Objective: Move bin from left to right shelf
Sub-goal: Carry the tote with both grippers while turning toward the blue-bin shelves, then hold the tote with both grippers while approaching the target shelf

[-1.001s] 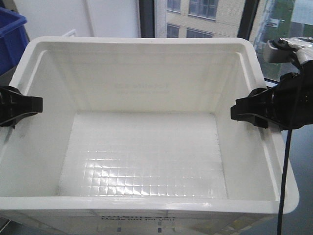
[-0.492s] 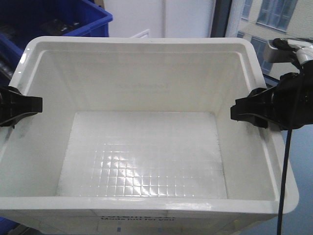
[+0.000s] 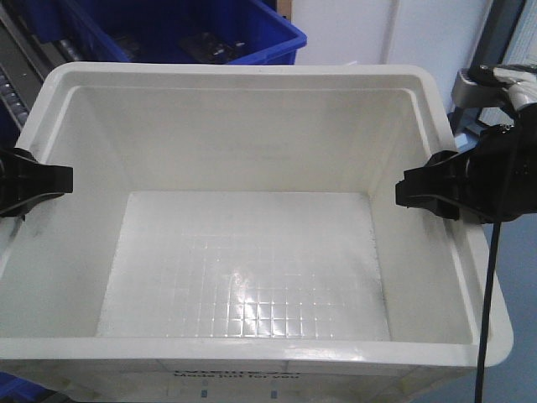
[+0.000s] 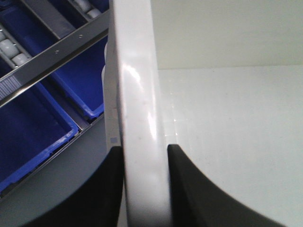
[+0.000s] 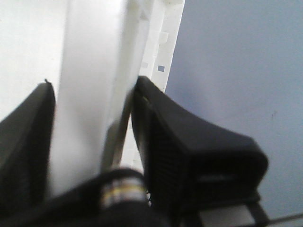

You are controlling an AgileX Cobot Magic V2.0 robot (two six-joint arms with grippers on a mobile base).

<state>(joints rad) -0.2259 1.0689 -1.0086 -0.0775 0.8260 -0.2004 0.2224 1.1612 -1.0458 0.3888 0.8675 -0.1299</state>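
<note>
I find the large white rectangular plastic bin (image 3: pixel 252 138) held between both arms, filling the front view, its opening facing up. Left gripper (image 4: pixel 144 187): black fingers clamped on the left rim, one inside the wall, one outside. Right gripper (image 5: pixel 94 118): likewise closed on the right rim. The walls are smooth and glossy, the rim is thick and rounded, and the floor is embossed with a fine square grid. A dark blue plastic bin (image 3: pixel 210 34) sits behind the far rim. A grey metal roller rail (image 4: pixel 57 52) runs beside the left wall.
</note>
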